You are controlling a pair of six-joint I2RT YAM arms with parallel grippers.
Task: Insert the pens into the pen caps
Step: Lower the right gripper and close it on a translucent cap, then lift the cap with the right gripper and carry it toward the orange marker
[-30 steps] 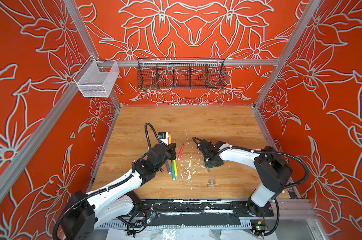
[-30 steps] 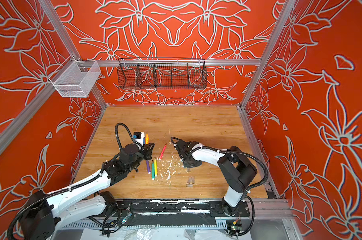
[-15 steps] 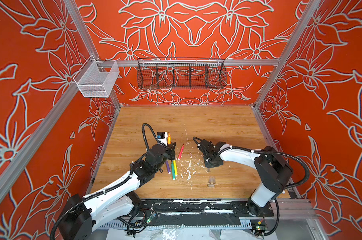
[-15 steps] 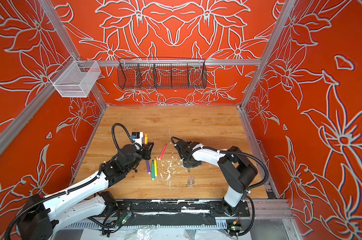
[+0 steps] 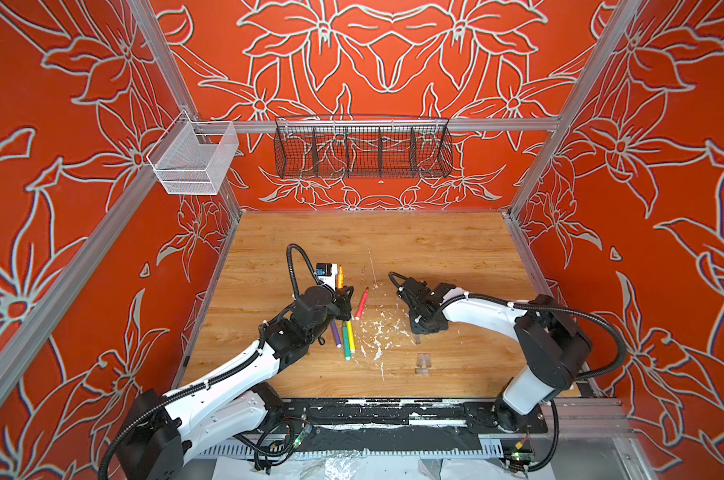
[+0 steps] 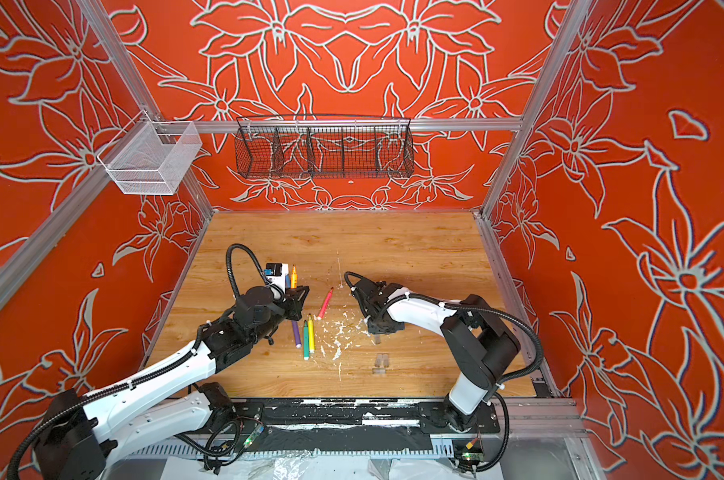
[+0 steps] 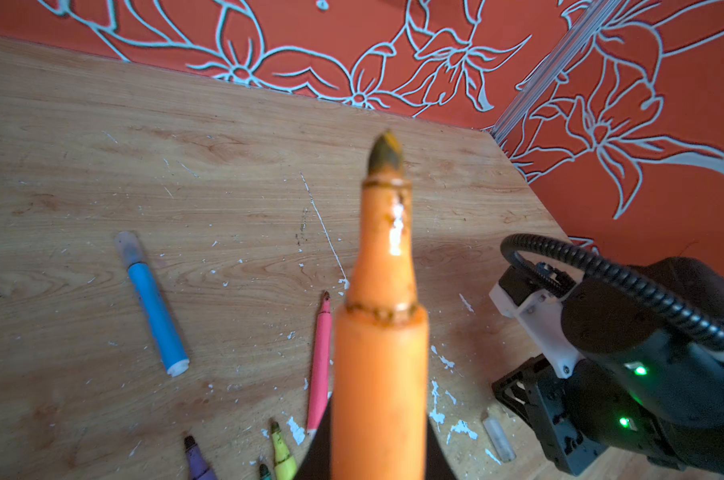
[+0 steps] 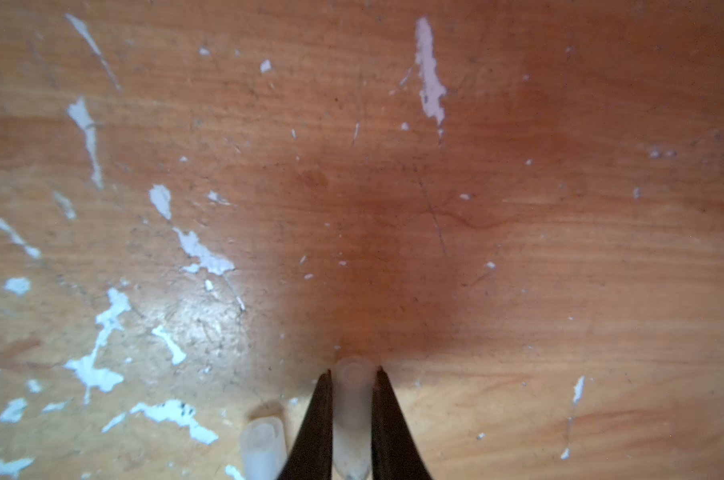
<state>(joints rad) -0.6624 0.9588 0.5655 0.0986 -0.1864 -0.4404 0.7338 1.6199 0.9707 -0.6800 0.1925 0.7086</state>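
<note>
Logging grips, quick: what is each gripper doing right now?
Left gripper: closed, holding the orange pen.
Right gripper: closed on a clear pen cap.

No legible text, label, brand, number or sign on anything in any view

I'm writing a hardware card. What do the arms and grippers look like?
The left arm and right arm have white shell links, black joints and black ribbed cables looping at the wrists. The left gripper and right gripper are black; the right's fingers taper to thin points. Two green lights glow on the right wrist.
</note>
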